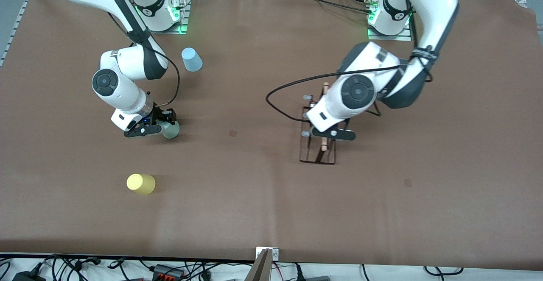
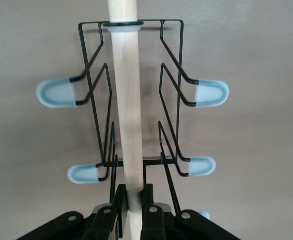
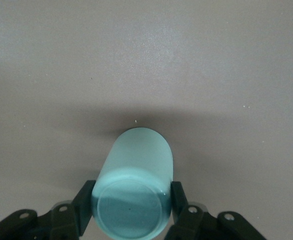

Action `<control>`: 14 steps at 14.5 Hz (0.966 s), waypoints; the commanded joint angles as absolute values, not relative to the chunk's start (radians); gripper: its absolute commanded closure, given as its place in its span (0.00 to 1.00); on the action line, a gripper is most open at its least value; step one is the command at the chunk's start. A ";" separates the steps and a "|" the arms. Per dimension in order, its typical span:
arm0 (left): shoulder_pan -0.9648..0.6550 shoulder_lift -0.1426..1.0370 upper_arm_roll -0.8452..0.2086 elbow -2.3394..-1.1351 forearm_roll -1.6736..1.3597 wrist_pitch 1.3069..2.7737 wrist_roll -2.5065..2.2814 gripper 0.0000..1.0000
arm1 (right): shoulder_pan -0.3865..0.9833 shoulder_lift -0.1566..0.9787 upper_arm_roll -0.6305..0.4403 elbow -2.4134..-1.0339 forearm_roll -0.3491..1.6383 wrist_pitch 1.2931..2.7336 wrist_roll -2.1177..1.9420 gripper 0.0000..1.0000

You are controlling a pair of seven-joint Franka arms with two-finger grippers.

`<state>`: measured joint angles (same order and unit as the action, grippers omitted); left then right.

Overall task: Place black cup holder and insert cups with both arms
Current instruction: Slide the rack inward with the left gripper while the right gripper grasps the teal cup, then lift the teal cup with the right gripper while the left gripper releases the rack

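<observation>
Left hand [image 2: 132, 210] clamped on rack [image 1: 318, 145] handle [image 2: 126, 100], mid-worktop [image 1: 254, 187]. Right hand [image 3: 131, 210] gripping green cup [image 3: 136, 185] near right arm's end; blue cup [image 1: 191, 59], yellow cup [image 1: 141, 183] apart.

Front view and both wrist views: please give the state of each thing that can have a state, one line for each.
black cup holder: in the air, wooden rod gripped by the left end effector.
pale green cup: upside down on the table, clamped by the right end effector.
yellow cup: free, upside down.
light blue cup: free, upside down.
</observation>
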<state>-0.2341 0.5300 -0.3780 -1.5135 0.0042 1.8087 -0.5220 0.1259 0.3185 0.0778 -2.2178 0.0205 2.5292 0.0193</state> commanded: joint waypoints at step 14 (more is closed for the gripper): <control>-0.276 0.522 -0.365 -1.473 0.005 1.815 -0.627 0.00 | 0.235 0.245 0.075 -1.686 0.041 1.941 0.280 0.68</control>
